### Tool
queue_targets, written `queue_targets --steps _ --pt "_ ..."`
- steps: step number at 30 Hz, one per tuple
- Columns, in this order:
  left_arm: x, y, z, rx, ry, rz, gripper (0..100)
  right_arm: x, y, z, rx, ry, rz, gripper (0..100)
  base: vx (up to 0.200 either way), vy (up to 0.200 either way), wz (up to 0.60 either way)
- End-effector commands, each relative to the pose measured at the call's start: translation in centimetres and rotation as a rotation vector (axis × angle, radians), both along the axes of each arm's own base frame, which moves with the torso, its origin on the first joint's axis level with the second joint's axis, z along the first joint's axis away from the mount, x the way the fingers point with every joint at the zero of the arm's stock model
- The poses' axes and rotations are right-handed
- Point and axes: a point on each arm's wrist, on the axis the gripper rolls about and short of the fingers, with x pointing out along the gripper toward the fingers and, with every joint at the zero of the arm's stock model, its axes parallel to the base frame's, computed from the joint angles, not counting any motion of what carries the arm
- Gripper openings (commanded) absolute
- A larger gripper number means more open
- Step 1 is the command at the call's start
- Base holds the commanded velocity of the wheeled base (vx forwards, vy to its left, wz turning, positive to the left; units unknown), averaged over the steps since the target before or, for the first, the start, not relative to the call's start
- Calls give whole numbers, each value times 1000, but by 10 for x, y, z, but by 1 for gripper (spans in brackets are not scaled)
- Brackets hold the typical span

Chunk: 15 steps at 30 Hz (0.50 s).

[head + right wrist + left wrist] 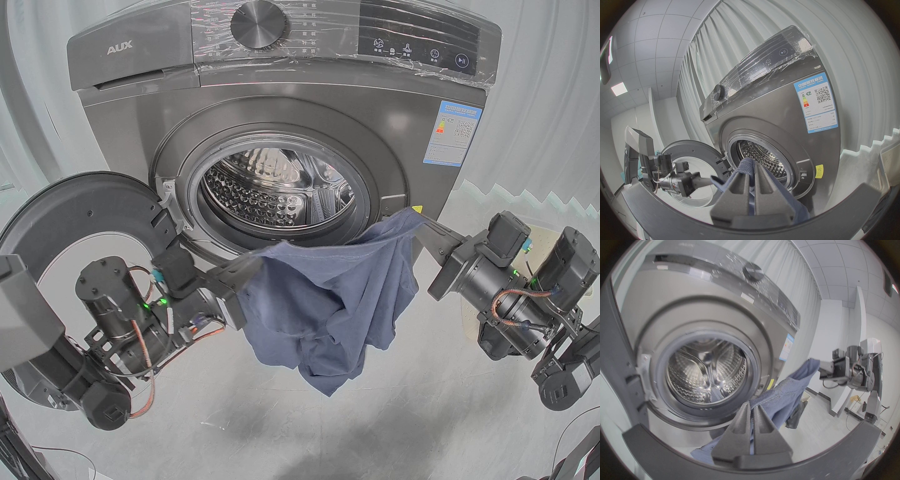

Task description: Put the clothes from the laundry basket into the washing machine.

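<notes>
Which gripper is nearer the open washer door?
Left. The left gripper, shut on the blue garment, sits just beside the door; the right gripper holds the garment's other end across the drum opening.

Your head camera looks down at the washer (387,125) from close. Both wrist cameras see its drum (706,371) too, from opposite sides.

The washing machine (131,119) bears a blue label (452,132) and panel icons (419,53).

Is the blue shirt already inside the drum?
No, the shirt hangs outside the drum, between left tool and right tool.
</notes>
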Motion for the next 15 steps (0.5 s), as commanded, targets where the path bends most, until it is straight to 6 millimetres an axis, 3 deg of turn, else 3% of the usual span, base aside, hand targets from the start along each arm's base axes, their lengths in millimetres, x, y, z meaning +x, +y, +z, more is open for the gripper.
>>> queue_targets --steps 1,4,9,15 --pt "-16 24 27 -40 -76 51 0 -7 9 -1 -1 5 42 0 0 0 0" --pt "-21 36 48 -80 -144 81 0 -10 14 0 9 7 62 0 0 0 0" --pt "-24 53 61 -90 -195 134 0 -10 14 3 19 -5 60 0 0 0 0" --pt "-32 55 77 -118 -252 134 0 -11 14 6 25 -12 60 0 0 0 0"
